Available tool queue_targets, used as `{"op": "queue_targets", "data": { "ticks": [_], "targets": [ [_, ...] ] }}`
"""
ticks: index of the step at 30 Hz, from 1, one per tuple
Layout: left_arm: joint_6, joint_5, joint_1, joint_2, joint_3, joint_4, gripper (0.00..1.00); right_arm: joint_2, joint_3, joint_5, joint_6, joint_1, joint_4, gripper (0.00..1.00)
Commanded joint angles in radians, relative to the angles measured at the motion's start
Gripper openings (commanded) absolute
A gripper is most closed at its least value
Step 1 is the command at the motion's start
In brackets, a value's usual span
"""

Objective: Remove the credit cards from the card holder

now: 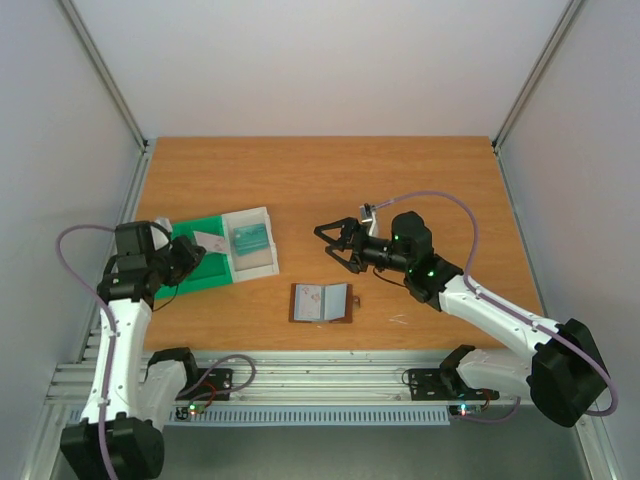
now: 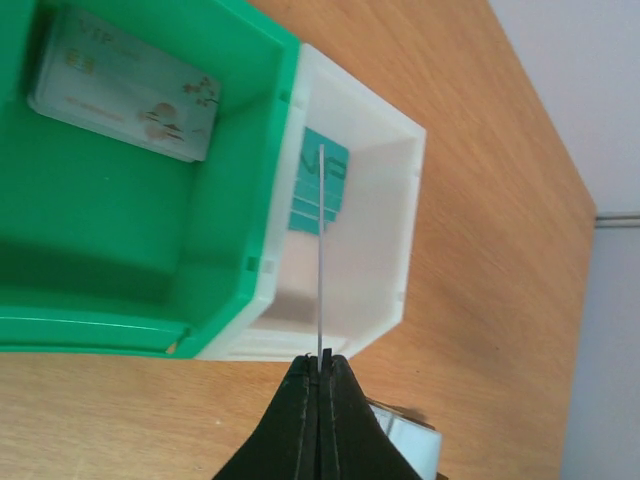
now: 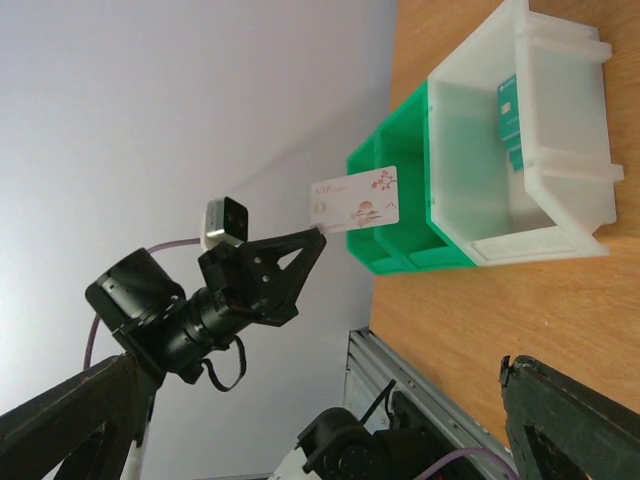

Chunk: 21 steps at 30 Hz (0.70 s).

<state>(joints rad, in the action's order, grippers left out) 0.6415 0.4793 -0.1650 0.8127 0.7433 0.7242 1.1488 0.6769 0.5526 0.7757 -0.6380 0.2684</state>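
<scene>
The brown card holder [image 1: 320, 302] lies open on the table, grey-blue pockets up. My left gripper [image 1: 198, 252] is shut on a white card [image 1: 211, 239] above the tray. In the left wrist view the gripper [image 2: 322, 362] holds the card [image 2: 322, 250] edge-on. In the right wrist view the held card [image 3: 356, 204] shows its printed marks. Another white card [image 2: 125, 92] lies in the green compartment. A teal-green card [image 1: 249, 237] lies in the clear compartment, and shows in the left wrist view [image 2: 335, 180] and the right wrist view [image 3: 508, 115]. My right gripper [image 1: 333, 247] is open and empty, above the table behind the card holder.
The tray has a green part [image 1: 185, 277] on the left and a clear part [image 1: 262, 262] on the right. It stands at the table's left side. A metal rail [image 1: 320, 372] runs along the near edge. White walls enclose the table.
</scene>
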Motion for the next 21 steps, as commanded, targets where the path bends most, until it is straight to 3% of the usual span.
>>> {"op": "queue_targets", "data": {
  "ticks": [1,5,21],
  "targets": [
    [-0.092,-0.037,-0.039,0.045,0.031,0.016,0.0,-0.011,-0.003,0.034,-0.023,0.015,-0.001,0.98],
    [-0.143,-0.121,-0.044,0.086,0.037,0.029,0.0,-0.003,-0.001,0.039,-0.021,0.017,0.003,0.98],
    [-0.203,-0.141,-0.045,0.304,0.083,-0.106,0.0,0.016,-0.006,0.046,-0.013,0.018,0.015,0.99]
  ]
}}
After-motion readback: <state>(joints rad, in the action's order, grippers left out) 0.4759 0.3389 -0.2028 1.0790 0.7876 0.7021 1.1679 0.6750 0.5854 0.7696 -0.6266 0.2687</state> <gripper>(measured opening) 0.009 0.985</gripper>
